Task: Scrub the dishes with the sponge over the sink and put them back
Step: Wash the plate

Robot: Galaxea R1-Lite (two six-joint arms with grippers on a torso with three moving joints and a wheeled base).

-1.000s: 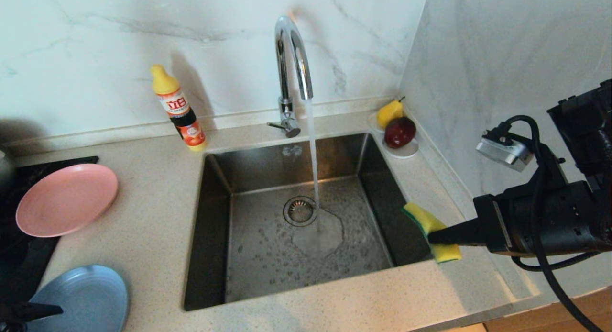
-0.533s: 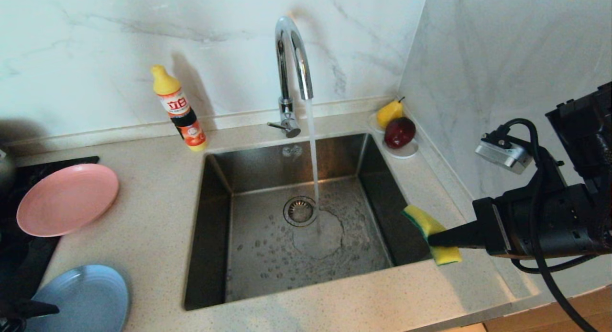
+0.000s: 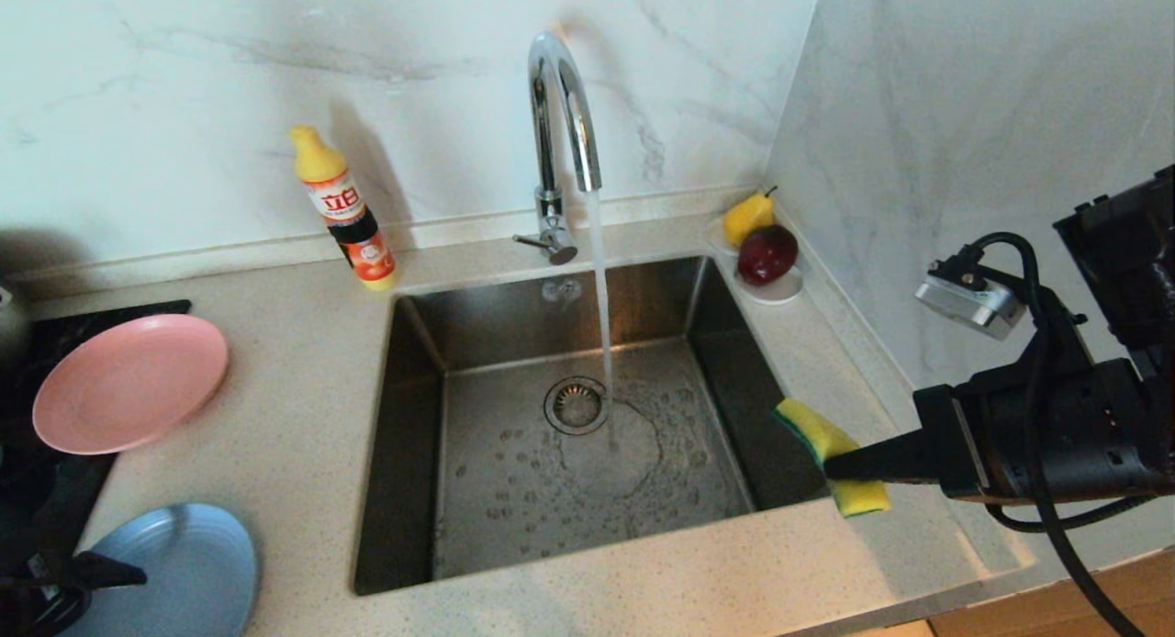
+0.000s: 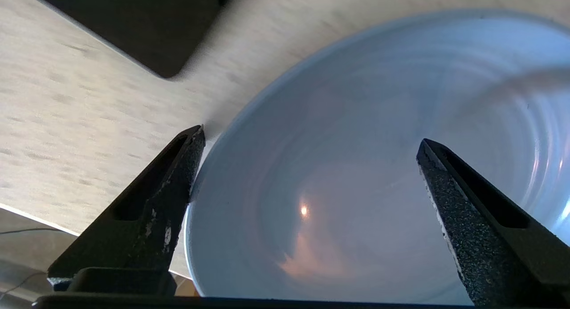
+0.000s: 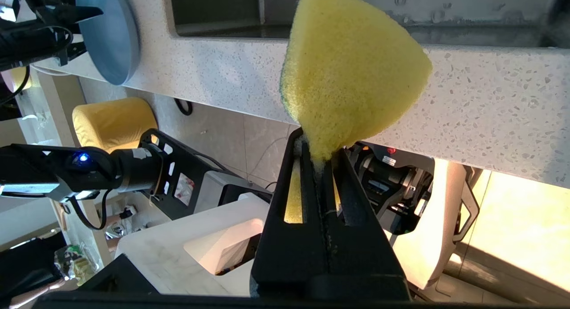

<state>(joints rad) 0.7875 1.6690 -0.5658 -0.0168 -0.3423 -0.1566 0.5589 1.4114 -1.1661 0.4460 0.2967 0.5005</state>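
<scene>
Sponge (image 3: 831, 453) in hand, the right gripper (image 3: 840, 463) waited at the sink's (image 3: 408, 435) right rim, fingers pinched tight on its tail, seemingly readying it for scrubbing under the running tap (image 3: 560, 114). At the counter's near left corner the left gripper (image 4: 307, 175) hung spread wide over the light-blue plate (image 4: 356, 166), one finger (image 4: 178, 166) outside its rim, one above its bowl, apparently about to seize it.

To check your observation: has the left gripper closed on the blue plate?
No, the left gripper is wide open, its fingers apart over the blue plate.

A home kitchen: steel sink (image 3: 413, 417), running tap (image 3: 562, 105), dish-soap bottle (image 3: 344, 207), speckled stone counter (image 3: 294, 417)
</scene>
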